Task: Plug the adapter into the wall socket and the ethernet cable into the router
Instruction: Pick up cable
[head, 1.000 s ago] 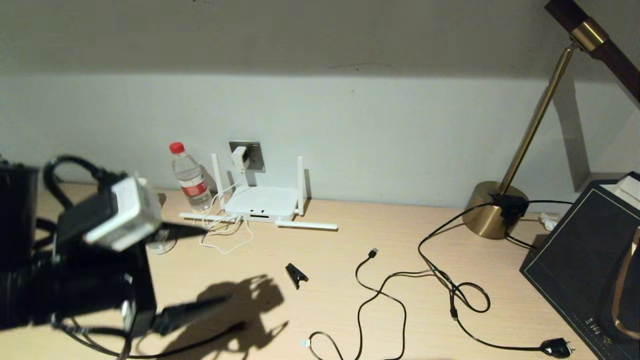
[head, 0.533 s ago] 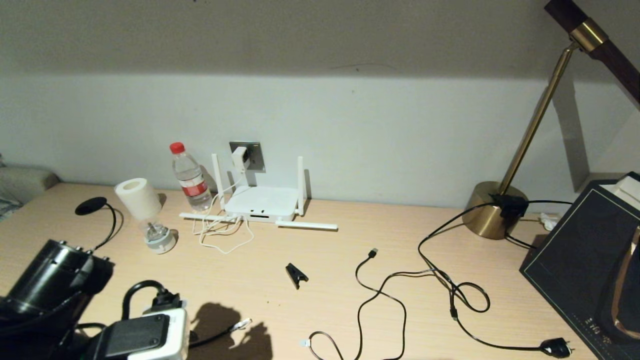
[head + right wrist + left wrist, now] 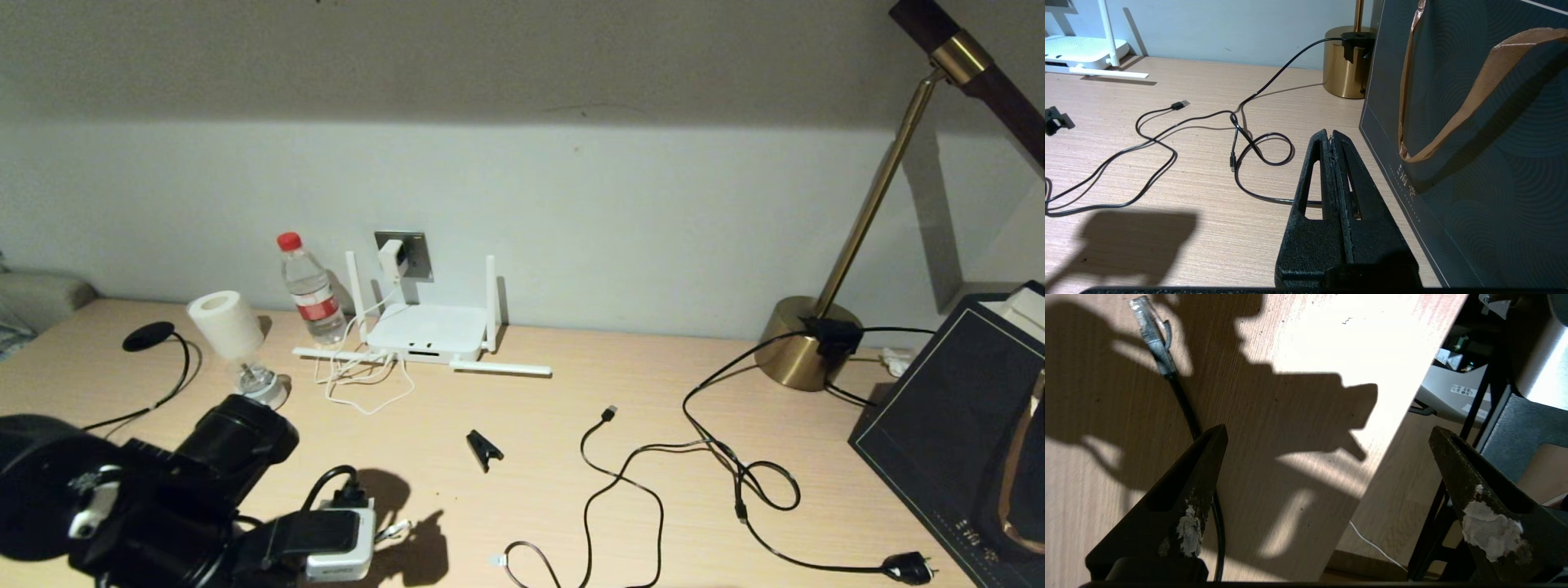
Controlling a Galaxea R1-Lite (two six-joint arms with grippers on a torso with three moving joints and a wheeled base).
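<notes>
The white adapter (image 3: 392, 256) sits plugged in the grey wall socket (image 3: 415, 246), and its thin cord drops to the white router (image 3: 426, 331) below. The ethernet cable's clear tip (image 3: 397, 532) lies near the table's front edge, and its round black end (image 3: 147, 336) rests far left. In the left wrist view my left gripper (image 3: 1329, 430) hangs open and empty low over the table. The clear connector (image 3: 1144, 312) lies ahead of one finger (image 3: 1202, 469), and the black cable runs beside that finger. My right gripper (image 3: 1331, 134) is shut and empty beside the dark bag.
A water bottle (image 3: 311, 287) and a paper roll (image 3: 219, 323) stand left of the router. A black clip (image 3: 483, 449), a thin USB cable (image 3: 608, 413), a black plug (image 3: 908, 567), a brass lamp base (image 3: 804, 343) and a dark bag (image 3: 955, 408) lie to the right.
My left arm came down from high on the left to the table's front edge, then shifted right toward the ethernet tip. The plugged adapter and the right side stayed still.
</notes>
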